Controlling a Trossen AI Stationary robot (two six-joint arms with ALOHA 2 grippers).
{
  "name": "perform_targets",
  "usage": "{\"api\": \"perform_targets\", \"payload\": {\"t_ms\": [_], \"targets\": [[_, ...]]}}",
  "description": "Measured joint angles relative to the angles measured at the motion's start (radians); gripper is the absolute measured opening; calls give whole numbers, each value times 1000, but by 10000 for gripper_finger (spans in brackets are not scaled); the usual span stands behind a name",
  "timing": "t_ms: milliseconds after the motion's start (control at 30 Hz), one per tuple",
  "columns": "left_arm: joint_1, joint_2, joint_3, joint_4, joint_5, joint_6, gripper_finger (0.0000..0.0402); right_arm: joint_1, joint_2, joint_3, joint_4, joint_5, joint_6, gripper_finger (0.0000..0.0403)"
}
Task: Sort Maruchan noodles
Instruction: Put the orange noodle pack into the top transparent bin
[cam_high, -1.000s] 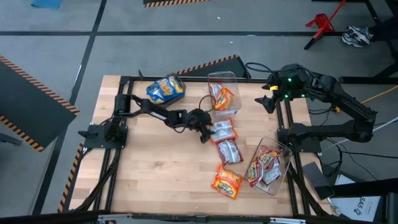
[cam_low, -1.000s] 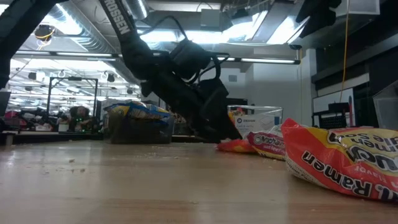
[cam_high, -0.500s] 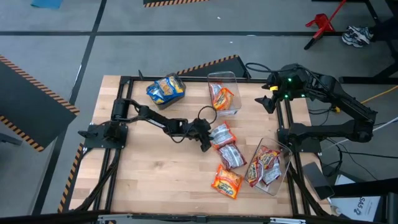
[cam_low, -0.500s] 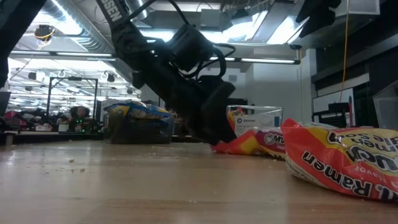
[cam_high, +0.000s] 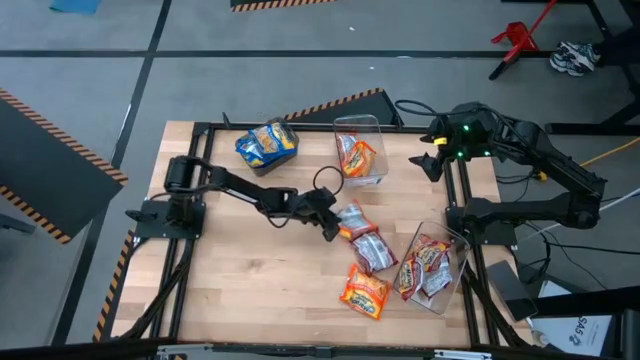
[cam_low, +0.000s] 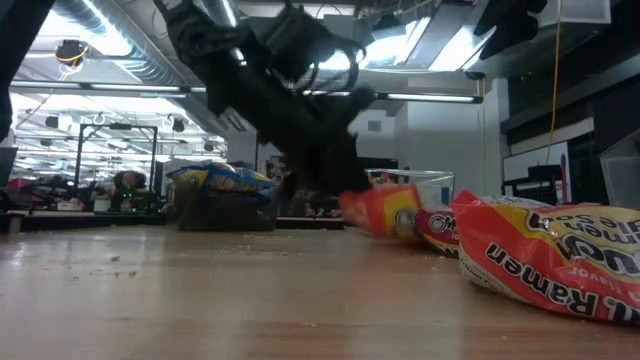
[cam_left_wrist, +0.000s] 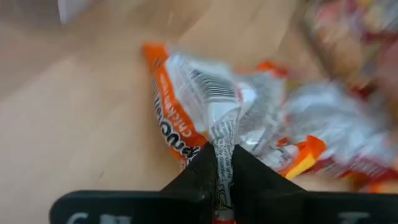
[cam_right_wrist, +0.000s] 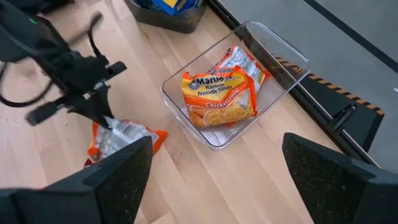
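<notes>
The left tool (cam_high: 331, 222) pinches the sealed end of an orange noodle packet (cam_high: 350, 218) near the middle of the counter (cam_high: 240, 290), its two fingers closed tight on the crimped seam in the left wrist view. In the low view the packet (cam_low: 385, 212) hangs tilted, its free end at or just off the wood. The right tool (cam_right_wrist: 211, 180) hovers with fingers spread wide above the counter's far right corner, holding nothing.

Other noodle packets are spread around: orange ones in a clear bin (cam_high: 360, 150) at the far edge, blue-and-yellow ones in a second bin (cam_high: 268, 143) towards the far left corner, red ones in a third bin (cam_high: 432, 268) at the right edge. A red-and-silver packet (cam_high: 372, 247) lies touching or just beside the held one, and another orange packet (cam_high: 364, 291) rests near the front edge.

The grip looks thin: only the slick seam is caught, so a quick swing could let the packet slide free. The dangling end may also drag the red-and-silver neighbour along.

Motion blur hides the contact point in the low view, and the wrist view cuts off the packets beyond.
</notes>
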Motion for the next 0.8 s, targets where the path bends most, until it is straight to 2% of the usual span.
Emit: {"api": "perform_targets", "payload": {"t_ms": [200,500,800], "targets": [[1,-83,1,8,-67,-58,17,0,-4,0,0,0,-1,346],[9,-248,3,24,-189,-59,16,0,-12,0,5,2,-21,346],[52,-330,5,161,-242,-58,16,0,-16,0,16,11,-29,346]]}}
